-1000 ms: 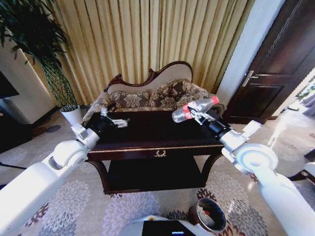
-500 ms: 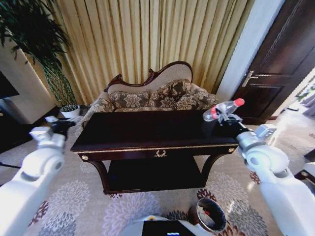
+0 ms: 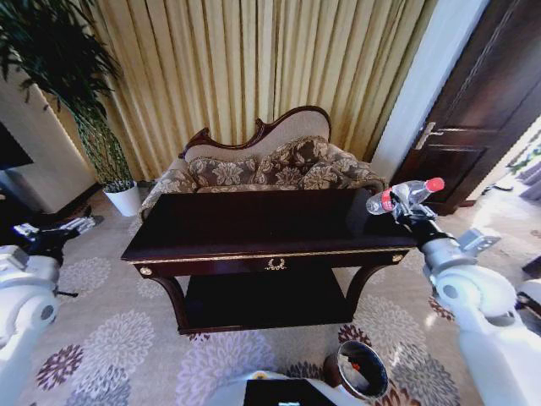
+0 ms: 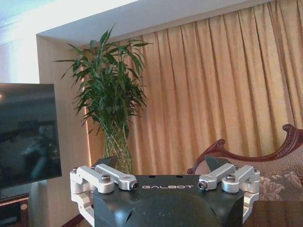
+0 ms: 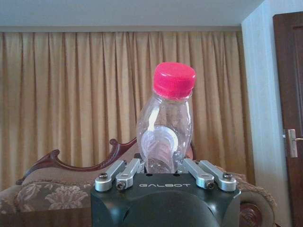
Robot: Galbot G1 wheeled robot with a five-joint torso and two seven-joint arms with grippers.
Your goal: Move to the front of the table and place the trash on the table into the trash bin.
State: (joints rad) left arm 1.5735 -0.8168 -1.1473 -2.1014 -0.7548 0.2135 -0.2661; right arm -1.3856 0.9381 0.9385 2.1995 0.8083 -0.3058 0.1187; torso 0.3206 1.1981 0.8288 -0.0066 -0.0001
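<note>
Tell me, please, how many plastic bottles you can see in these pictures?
1. The bottle is gripped in the right claw, held in the air beyond the table's right end. More could be hidden inside the trash bin.

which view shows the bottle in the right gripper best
The right wrist view: the bottle stands large and centred, red cap up, clamped in the right gripper. The head view shows it small, past the table's right end.

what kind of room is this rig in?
Likely a hotel suite or formal living room: an ornate carved sofa before gold floor-length curtains, a dark glossy wooden table on patterned carpet, and a potted plant.
</note>
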